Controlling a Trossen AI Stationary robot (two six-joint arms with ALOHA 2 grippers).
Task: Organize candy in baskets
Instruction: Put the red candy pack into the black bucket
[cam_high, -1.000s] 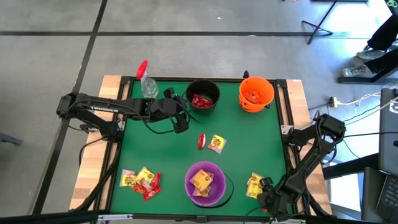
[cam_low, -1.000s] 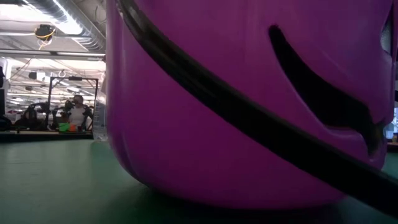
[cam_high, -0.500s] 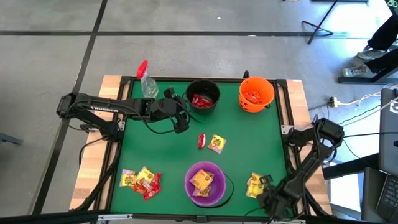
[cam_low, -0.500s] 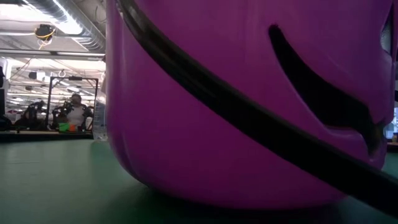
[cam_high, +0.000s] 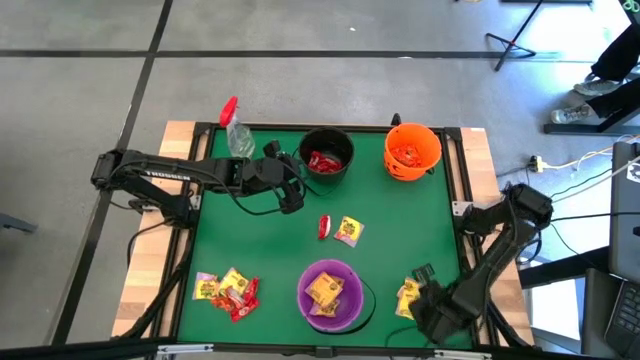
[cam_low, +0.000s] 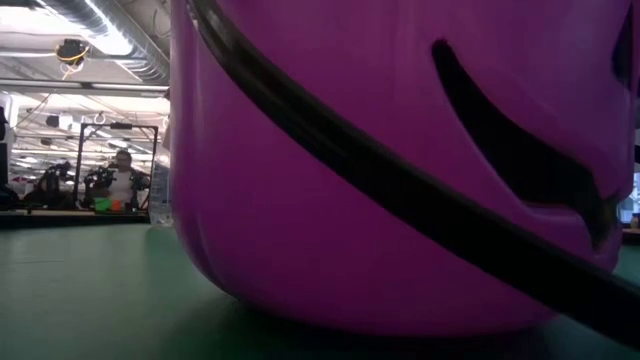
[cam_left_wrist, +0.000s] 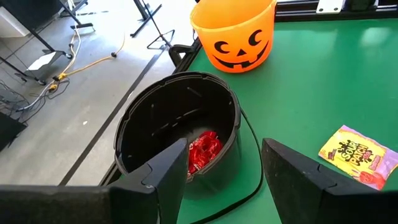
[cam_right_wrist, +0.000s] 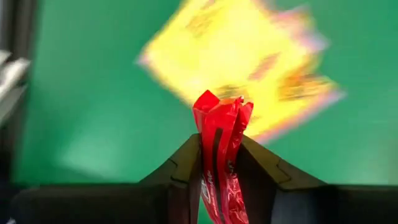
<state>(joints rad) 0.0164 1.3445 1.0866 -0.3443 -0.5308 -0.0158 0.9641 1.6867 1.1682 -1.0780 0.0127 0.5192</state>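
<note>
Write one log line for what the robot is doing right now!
right gripper: shut on red candy, near yellow packets | left gripper: open, waiting by black bucket

The high view looks straight down from well above, taking in the whole green-topped table (cam_high: 400, 250) and grey floor around it. The low view sits at table-top height, pressed so close to the round purple plastic bucket (cam_low: 400, 150) that it fills most of the frame; the high view shows that bucket at lower centre. The left wrist view looks down past its gripper (cam_left_wrist: 221, 180) at the round black plastic bucket (cam_left_wrist: 177, 134), shared with the high view. The right wrist view looks closely onto green table.
</note>
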